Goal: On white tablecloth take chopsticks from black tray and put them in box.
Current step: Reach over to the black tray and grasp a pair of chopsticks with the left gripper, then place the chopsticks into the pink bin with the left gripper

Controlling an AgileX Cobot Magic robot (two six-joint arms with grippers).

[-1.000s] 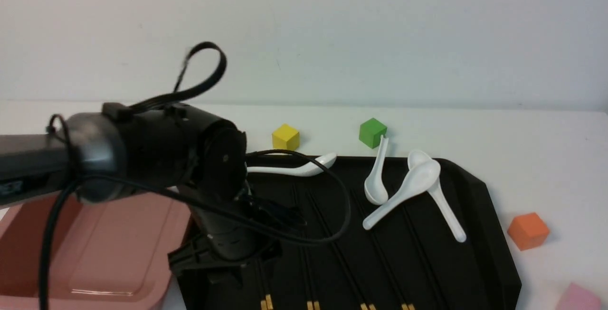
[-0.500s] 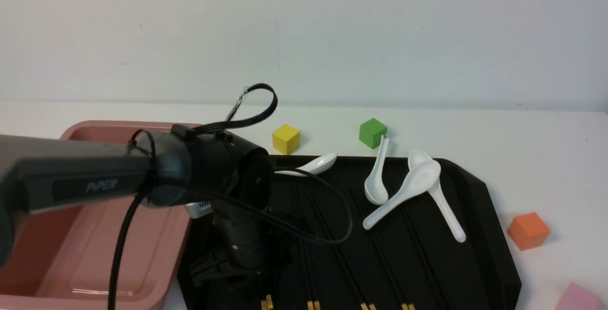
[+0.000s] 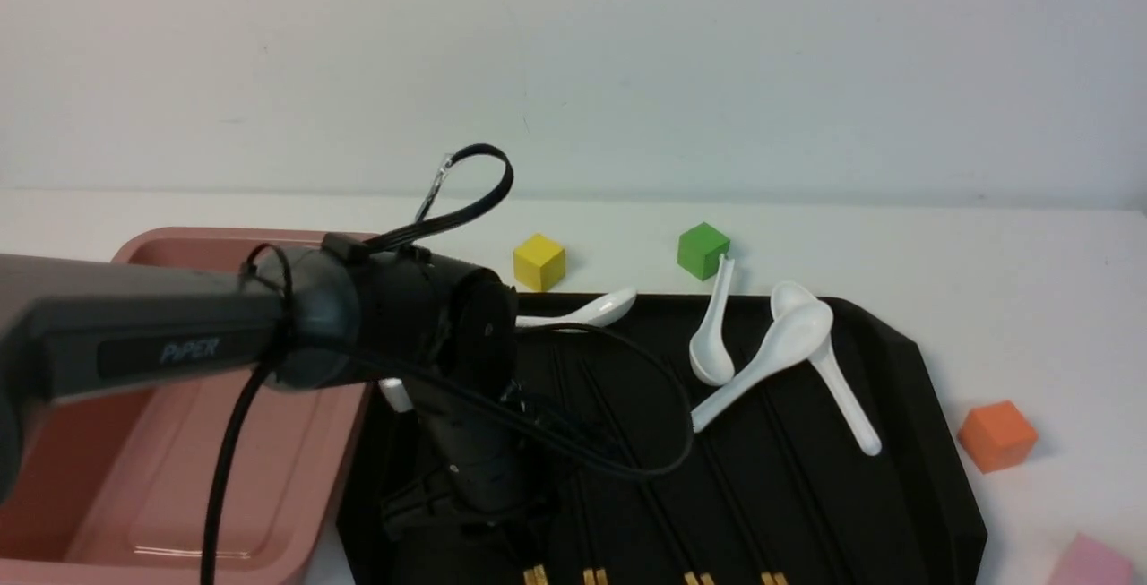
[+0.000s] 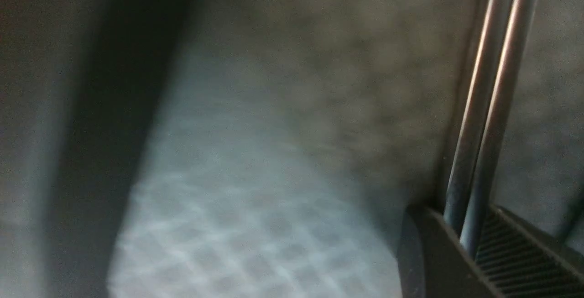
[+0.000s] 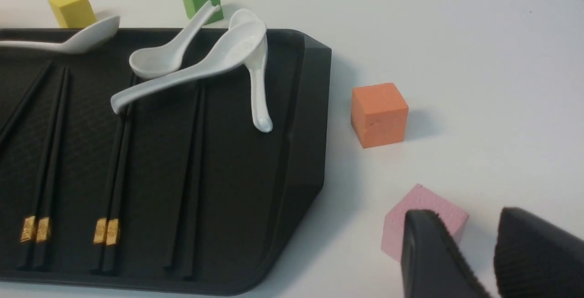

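Over the black tray (image 3: pixel 896 406), the left fingers (image 4: pixel 515 261) are clamped on a pair of chopsticks (image 4: pixel 483 106).

The black tray (image 3: pixel 896 406) is matte, a faint diamond lattice across its floor. On it the chopsticks (image 5: pixel 49 152) are black with gold bands, the spoons (image 3: pixel 762 359) glossy white. Behind it, a yellow cube (image 3: pixel 539 262) and a green cube (image 3: pixel 702 250); to its right an orange cube (image 3: pixel 996 434) and a pale pink cube (image 3: pixel 1095 562). Left of it the box (image 3: pixel 161 477) is dusty pink, the tablecloth (image 3: pixel 1030 280) plain white.
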